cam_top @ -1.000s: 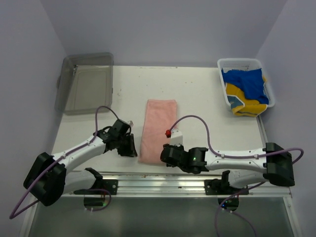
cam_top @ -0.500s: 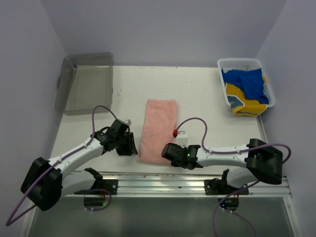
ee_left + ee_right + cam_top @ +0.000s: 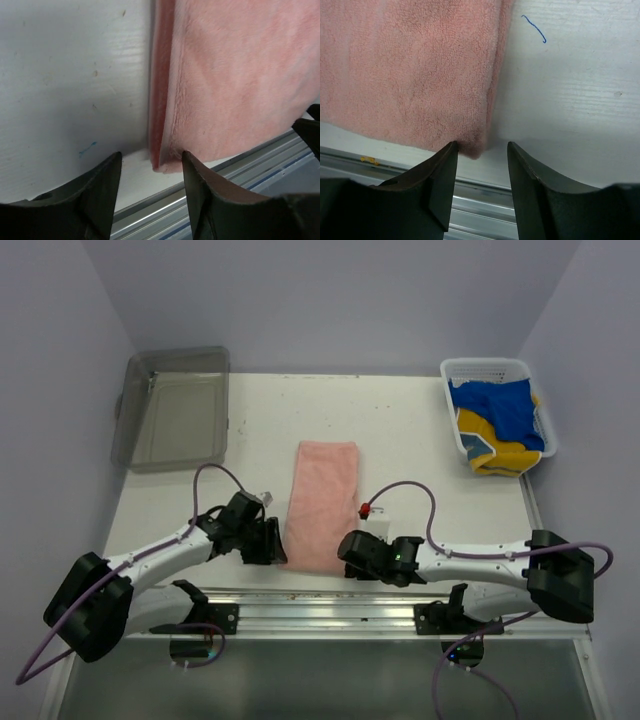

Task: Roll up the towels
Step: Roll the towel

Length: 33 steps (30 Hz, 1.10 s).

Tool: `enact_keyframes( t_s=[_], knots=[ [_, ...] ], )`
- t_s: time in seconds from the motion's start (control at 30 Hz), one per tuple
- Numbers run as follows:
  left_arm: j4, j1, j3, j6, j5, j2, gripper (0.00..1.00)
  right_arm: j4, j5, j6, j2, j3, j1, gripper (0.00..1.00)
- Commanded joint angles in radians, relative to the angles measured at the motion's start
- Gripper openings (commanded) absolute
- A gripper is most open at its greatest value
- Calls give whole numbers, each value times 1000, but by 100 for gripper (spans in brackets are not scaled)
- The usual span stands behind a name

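Note:
A pink towel lies flat, folded lengthwise, in the middle of the white table, its near end at the table's front edge. My left gripper is open at the towel's near left corner, which sits between its jaws. My right gripper is open at the near right corner, its jaws to either side of the corner. Neither holds the cloth. The towel fills the top right of the left wrist view and the top left of the right one.
A white basket with blue and yellow towels stands at the back right. A clear grey bin stands at the back left. A metal rail runs along the table's front edge, just below the towel's near end.
Both grippers have stayed at the towel's near end. The left one barely moved at the left corner, the right one came down at the right corner. The towel has not moved.

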Motion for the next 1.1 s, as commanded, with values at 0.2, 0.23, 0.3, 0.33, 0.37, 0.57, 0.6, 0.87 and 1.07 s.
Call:
enact_keyframes(
  t_s=[0.2, 0.23, 0.3, 0.33, 0.37, 0.57, 0.6, 0.87, 1.07],
  knots=[
    [153, -8, -75, -4, 49, 80, 42, 112, -52, 36, 85, -42, -2, 46],
    [151, -8, -74, -6, 46, 80, 40, 119, -52, 36, 90, -50, -2, 44],
    [154, -8, -82, -12, 44, 71, 35, 124, -49, 36, 99, -51, -2, 38],
    [151, -8, -85, -12, 44, 71, 34, 118, -45, 33, 105, -45, -2, 35],
    [148, -9, -85, -13, 49, 66, 33, 110, -43, 27, 109, -42, -2, 32],
    [133, -8, -89, -12, 78, 34, 60, 98, -34, 39, 96, -50, -2, 20],
    [128, -8, -88, -3, 78, 37, 59, 99, -33, 44, 90, -54, -2, 19],
    [129, -8, -94, 25, 87, 91, 16, 98, -20, 44, 87, -44, -2, 6],
    [76, -8, -40, 16, 79, 65, 0, 15, 23, 10, 89, 27, -2, 0]
  ],
)
